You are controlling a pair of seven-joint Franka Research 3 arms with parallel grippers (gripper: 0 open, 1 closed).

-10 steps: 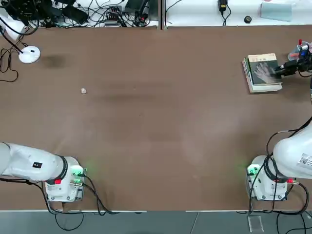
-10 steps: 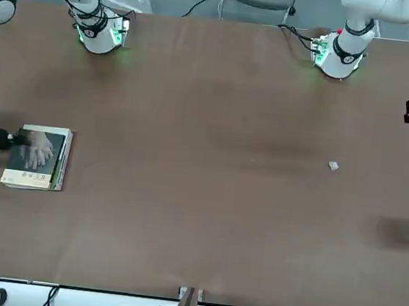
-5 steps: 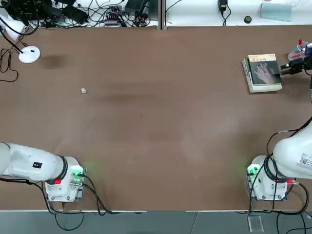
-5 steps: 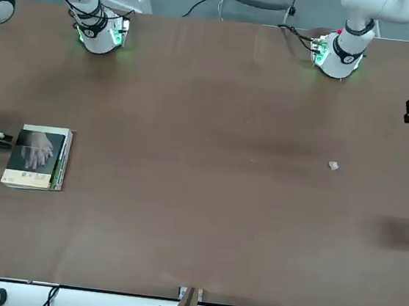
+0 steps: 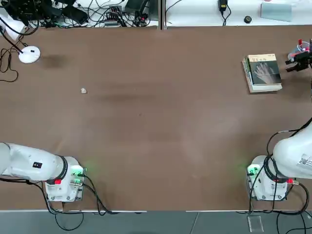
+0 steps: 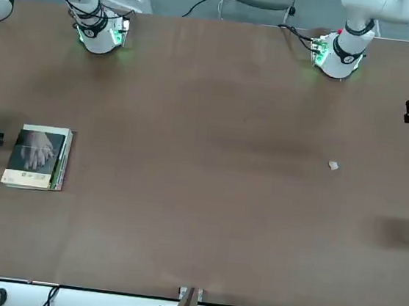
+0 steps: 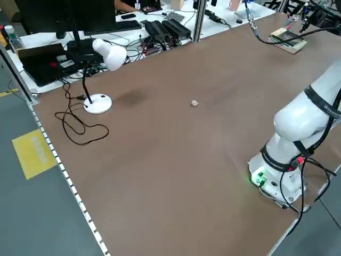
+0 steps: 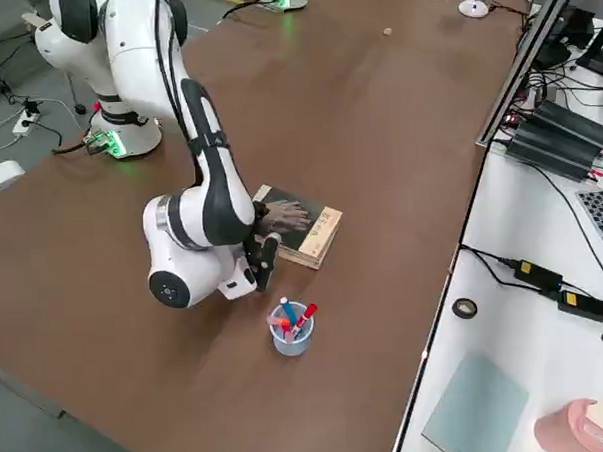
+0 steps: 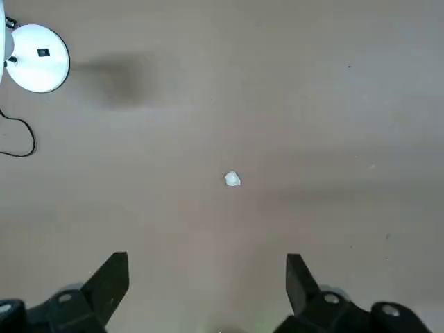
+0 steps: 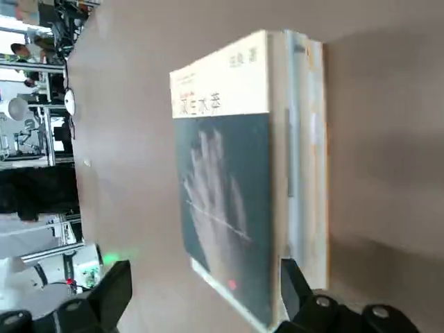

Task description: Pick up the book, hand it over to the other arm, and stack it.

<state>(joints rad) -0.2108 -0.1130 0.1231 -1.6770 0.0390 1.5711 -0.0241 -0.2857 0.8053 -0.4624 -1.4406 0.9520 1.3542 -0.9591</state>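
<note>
- Just beside your right gripper (image 10: pixel 207 263), the book (image 10: pixel 250 159) lies flat, cover up, on top of the other books (image 10: pixel 316 173), dark cover with the pale hand facing you.
- Your right gripper stands wide open at the outer side of that pile, apart from it in the top view, and has hold of nothing.
- Well across the worktop (image 5: pixel 161 122) from it, over the left part, your left gripper (image 9: pixel 208 257) is also wide open and empty.
- You look to be at the end of the task: the book appears stacked, so the handover is probably behind you.
- Next, you would want to draw the right gripper clear without nudging the pile, then park it; the left one can probably wait.
- Near the right gripper, on the worktop, stands a small cup (image 8: pixel 291 340) with markers (image 8: pixel 304 317) upright in it; mind it as you back off.
- Well beyond that gripper, a pink mug (image 8: pixel 576 429) sits on the white desk (image 8: pixel 391 432); you cannot tell its contents.
</note>
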